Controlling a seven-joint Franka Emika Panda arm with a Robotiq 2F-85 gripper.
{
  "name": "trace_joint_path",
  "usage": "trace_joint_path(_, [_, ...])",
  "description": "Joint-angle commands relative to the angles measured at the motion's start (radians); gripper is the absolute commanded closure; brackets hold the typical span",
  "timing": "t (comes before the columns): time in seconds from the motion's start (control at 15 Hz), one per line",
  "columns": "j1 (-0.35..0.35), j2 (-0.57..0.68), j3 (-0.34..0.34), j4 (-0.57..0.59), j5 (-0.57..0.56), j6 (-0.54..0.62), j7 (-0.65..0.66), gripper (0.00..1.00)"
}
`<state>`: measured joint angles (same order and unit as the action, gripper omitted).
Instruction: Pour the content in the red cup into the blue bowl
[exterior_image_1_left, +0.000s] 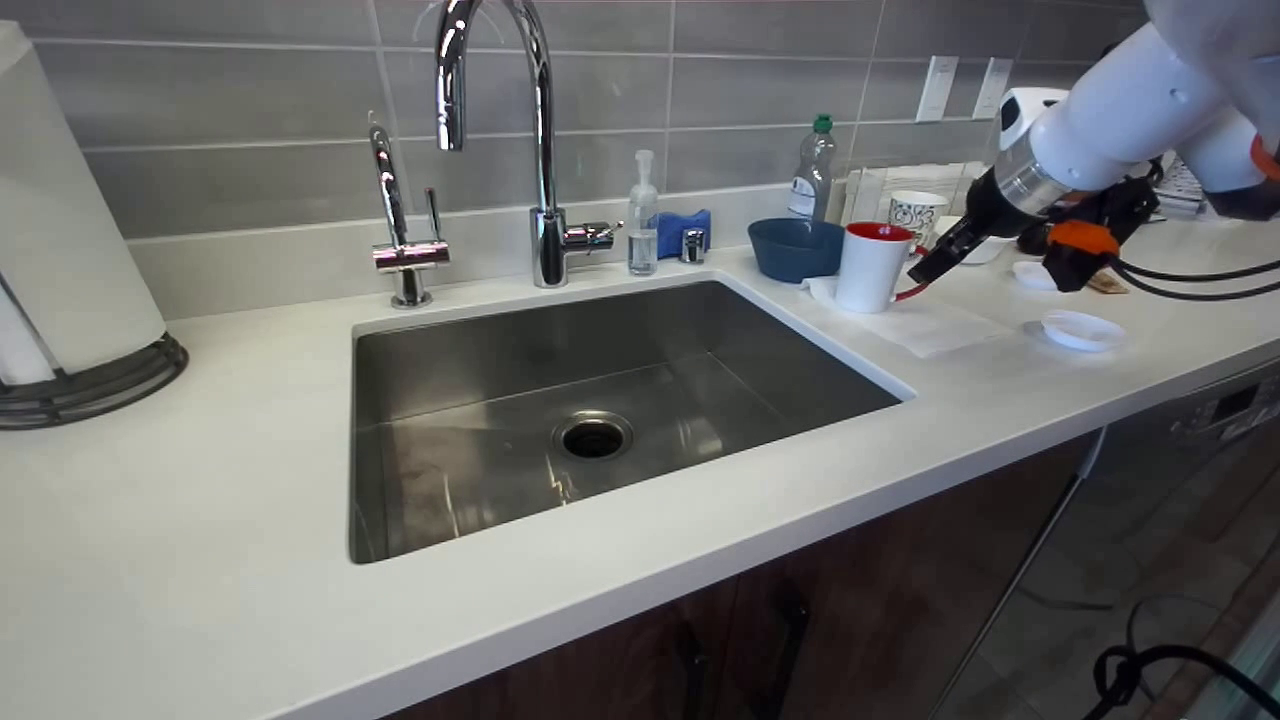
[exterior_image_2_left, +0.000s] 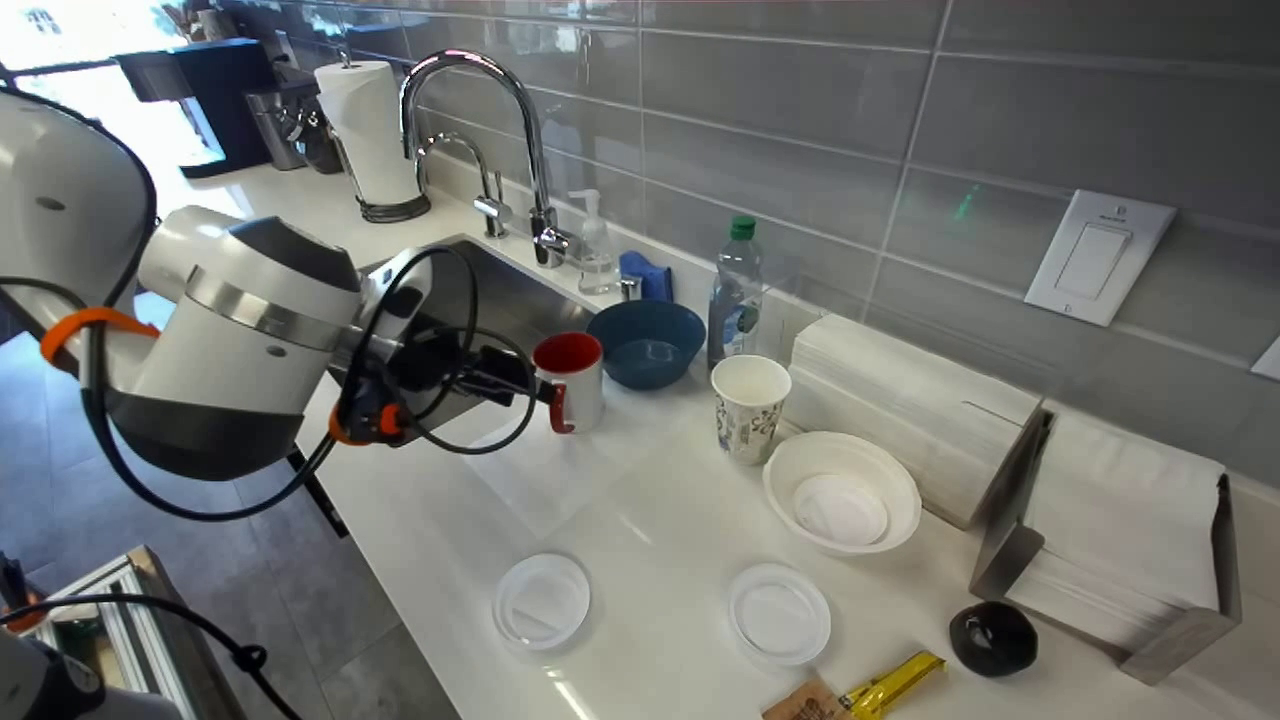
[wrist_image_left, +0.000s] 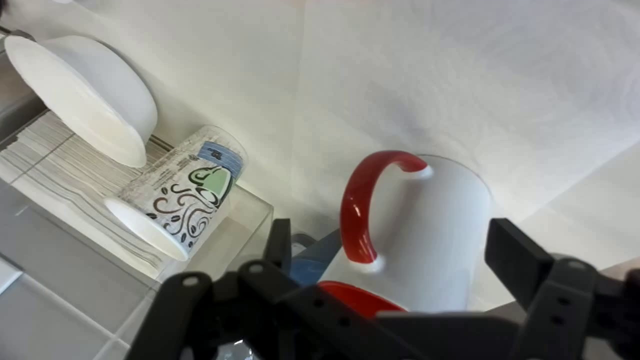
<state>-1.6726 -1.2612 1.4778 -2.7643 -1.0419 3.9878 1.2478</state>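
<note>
The red cup (exterior_image_1_left: 868, 275) is a mug, white outside with a red inside and a red loop handle. It stands upright on a paper napkin (exterior_image_1_left: 940, 335) beside the sink; its contents are hidden. The blue bowl (exterior_image_2_left: 648, 345) sits right behind it in both exterior views, near the wall. My gripper (wrist_image_left: 396, 245) is open at the mug's handle side. In the wrist view one finger (wrist_image_left: 278, 245) is left of the red handle and the other lies to the right of the mug's body. Gaps show between both fingers and the mug.
A patterned paper cup (exterior_image_2_left: 750, 410), a white bowl (exterior_image_2_left: 845, 492) and a green-capped bottle (exterior_image_2_left: 737, 290) stand close by. Small white dishes (exterior_image_2_left: 541, 602) lie on the counter. The sink (exterior_image_1_left: 620, 400) opens beside the mug, with a tall faucet (exterior_image_1_left: 545, 150) behind it.
</note>
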Motion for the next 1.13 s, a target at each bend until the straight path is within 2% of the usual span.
trace_joint_path(0.0, [0.000,0.025,-0.088,0.000,-0.144,0.086,0.064,0.00])
trace_joint_path(0.13, [-0.004,0.035,-0.186,0.000,-0.302,0.138,0.097,0.00])
trace_joint_path(0.33, [-0.075,0.030,-0.310,-0.002,-0.529,0.325,0.095,0.00])
trace_joint_path(0.4, [-0.063,0.155,-0.328,0.002,-0.609,0.235,0.076,0.00])
trace_joint_path(0.53, [-0.107,0.161,-0.394,0.037,-0.761,0.238,0.155,0.00])
trace_joint_path(0.67, [-0.109,0.271,-0.480,0.073,-0.906,0.234,0.190,0.00])
trace_joint_path(0.73, [-0.094,0.339,-0.525,0.090,-0.951,0.209,0.203,0.00])
trace_joint_path(0.8, [-0.023,0.306,-0.496,0.043,-0.913,0.106,0.202,0.00])
trace_joint_path(0.93, [-0.016,0.376,-0.561,0.067,-0.977,0.109,0.217,0.00])
trace_joint_path(1.07, [-0.013,0.425,-0.575,0.075,-0.988,0.104,0.218,0.00])
